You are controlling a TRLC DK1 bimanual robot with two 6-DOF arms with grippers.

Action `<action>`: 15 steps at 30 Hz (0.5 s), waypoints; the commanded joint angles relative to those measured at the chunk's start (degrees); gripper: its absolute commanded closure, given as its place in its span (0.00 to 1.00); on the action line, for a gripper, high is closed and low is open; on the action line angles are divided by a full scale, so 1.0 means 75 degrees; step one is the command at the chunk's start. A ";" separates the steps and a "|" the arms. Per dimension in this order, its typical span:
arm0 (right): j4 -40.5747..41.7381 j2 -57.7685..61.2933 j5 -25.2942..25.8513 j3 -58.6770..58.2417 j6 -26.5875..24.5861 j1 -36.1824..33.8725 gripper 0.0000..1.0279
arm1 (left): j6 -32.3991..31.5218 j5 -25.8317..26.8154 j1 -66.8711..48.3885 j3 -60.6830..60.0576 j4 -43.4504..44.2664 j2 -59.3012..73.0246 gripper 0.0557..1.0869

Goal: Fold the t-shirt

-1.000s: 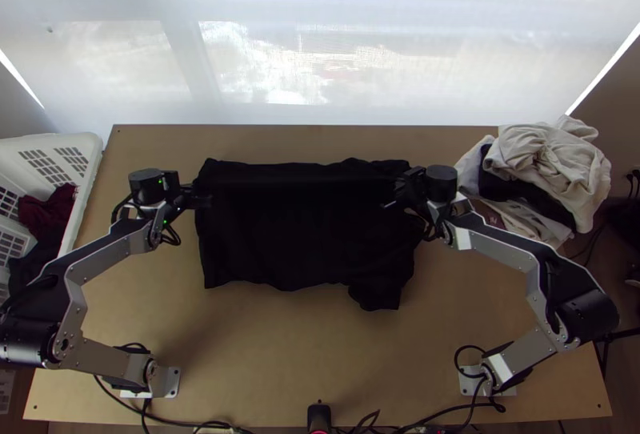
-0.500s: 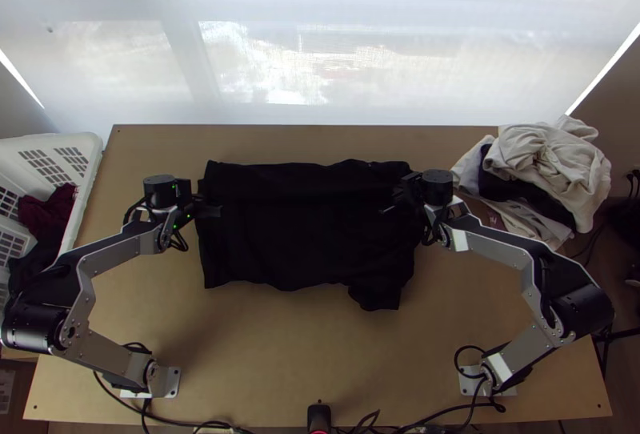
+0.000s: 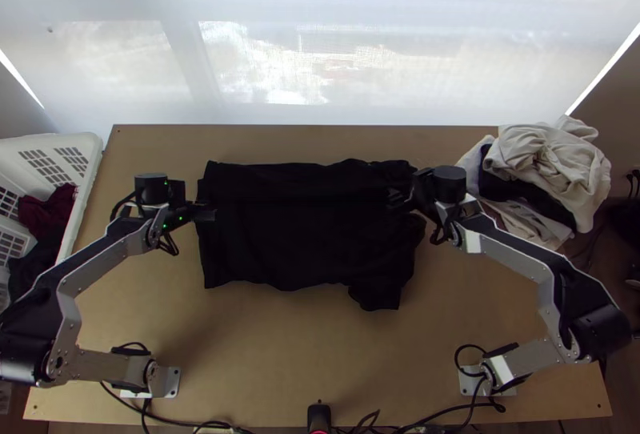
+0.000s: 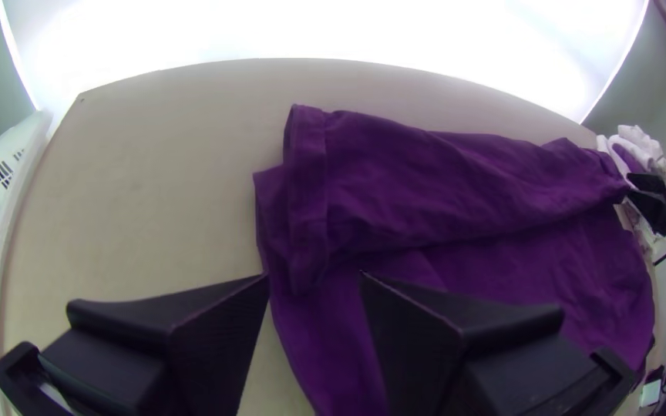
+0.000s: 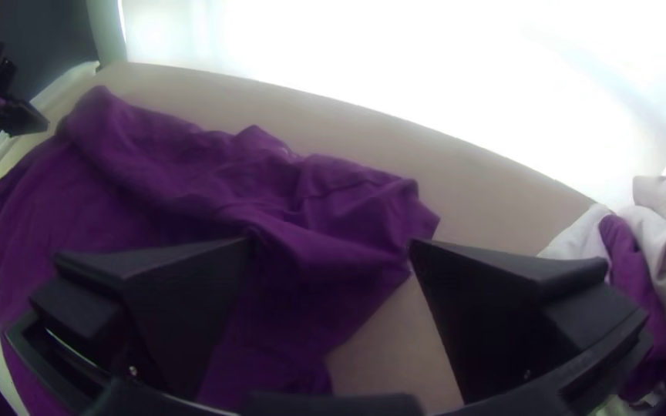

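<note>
The black t-shirt [image 3: 304, 234] lies mid-table in the top view, its far part folded over as a band along the far edge; it looks purple in the left wrist view [image 4: 456, 185]. At the shirt's left edge is my left gripper [image 3: 210, 212], and its two fingers stand open above the cloth in its wrist view [image 4: 315, 275]. My right gripper [image 3: 396, 202] is over the shirt's right side near the band's edge. In the right wrist view my right gripper [image 5: 331, 243] is open, with rumpled cloth below and between its fingers.
A white basket [image 3: 84, 186] with dark clothes stands at the left table edge. A pile of light and dark clothes [image 3: 548, 166] sits at the table's right. Bare table [image 3: 304, 354] lies on the near side of the shirt.
The far band of the shirt has settled flatter since the earliest frame. My left gripper has shifted slightly nearer the table's front; the right arm has moved a little to the right.
</note>
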 commanded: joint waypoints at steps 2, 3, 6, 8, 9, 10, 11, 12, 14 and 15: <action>-0.1278 -0.1562 0.0008 0.0074 0.0243 -0.0100 0.04 | -0.0058 0.0585 0.0230 0.0078 -0.2782 -0.1804 0.38; -0.1442 -0.1820 0.0008 0.0027 0.0314 -0.0111 0.04 | -0.0070 0.0726 0.0219 0.0032 -0.3110 -0.2039 0.38; -0.1899 -0.2581 0.0008 -0.0219 0.0501 -0.0076 0.04 | -0.0094 0.0902 0.0102 -0.0109 -0.3965 -0.2496 0.39; -0.2099 -0.3027 0.0008 -0.0477 0.0548 -0.0076 0.04 | -0.0129 0.0960 -0.0027 -0.0132 -0.4434 -0.2590 0.39; -0.2181 -0.3214 0.0008 -0.0606 0.0548 -0.0064 0.04 | -0.0152 0.0996 -0.0086 -0.0121 -0.4657 -0.2590 0.39; -0.2286 -0.3378 0.0008 -0.0699 0.0548 -0.0064 0.04 | -0.0152 0.1031 -0.0145 -0.0097 -0.4879 -0.2590 0.39; -0.2403 -0.3519 0.0008 -0.0770 0.0536 -0.0064 0.04 | -0.0164 0.1148 -0.0191 -0.0097 -0.5079 -0.2554 0.39; -0.2532 -0.3659 0.0008 -0.0805 0.0536 -0.0064 0.04 | -0.0176 0.1206 -0.0273 -0.0086 -0.5301 -0.2484 0.39; -0.2743 -0.3882 0.0008 -0.0828 0.0513 -0.0018 0.04 | -0.0187 0.1206 -0.0449 -0.0086 -0.5594 -0.2379 0.39; -0.2825 -0.3976 -0.0003 -0.0828 0.0513 0.0018 0.04 | -0.0187 0.1206 -0.0531 -0.0109 -0.5676 -0.2332 0.39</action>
